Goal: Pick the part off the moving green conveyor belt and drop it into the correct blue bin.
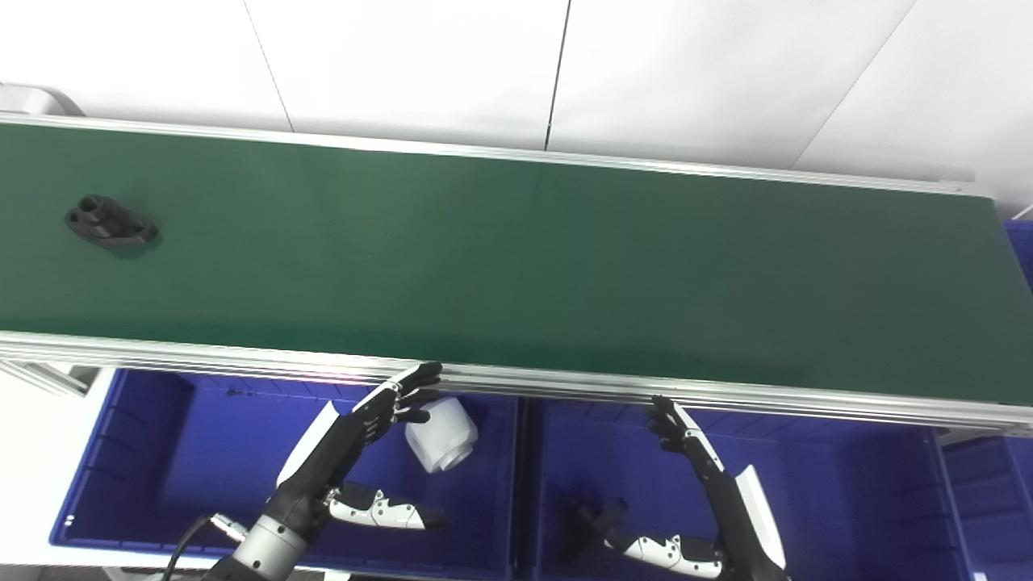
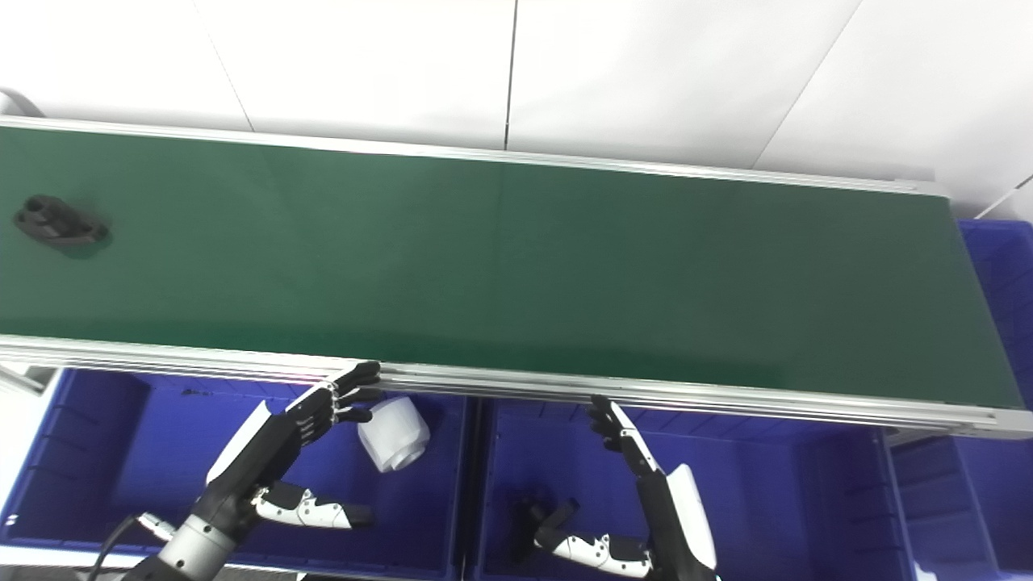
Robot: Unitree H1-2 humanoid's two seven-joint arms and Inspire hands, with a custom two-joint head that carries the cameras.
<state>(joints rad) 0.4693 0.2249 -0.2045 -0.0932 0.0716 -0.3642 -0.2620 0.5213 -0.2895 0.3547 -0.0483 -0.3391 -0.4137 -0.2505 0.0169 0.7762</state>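
Black part (image 1: 110,222) sat on the green belt (image 1: 516,266) at far left of frame, flat, well apart from both hands; judged it was only entering reach, so no grasp started yet

Left hand (image 1: 355,440) hovered low in the lower middle-left, over the left blue bin (image 1: 121,452), fingers (image 1: 416,379) spread wide and tips up near the belt's silver front rail (image 1: 565,383), holding nothing. Right hand (image 1: 710,476) was lower right over the right blue bin (image 1: 847,484), fingers also apart and empty, tips just under the same rail. Likely parked there as a ready pose, close to the belt edge so either could go up and over fast

White cylinder (image 1: 441,434) lay tilted in the left bin just beside the left fingers, not held. A dark piece (image 1: 593,520) lay in the right bin near the right thumb; shape hard to tell, looked like the belt part, so right bin was probably the correct one

Belt surface was open across centre and right. The front rail was the edge to clear; hands had to lift over it. Divider between the bins sat at bottom centre
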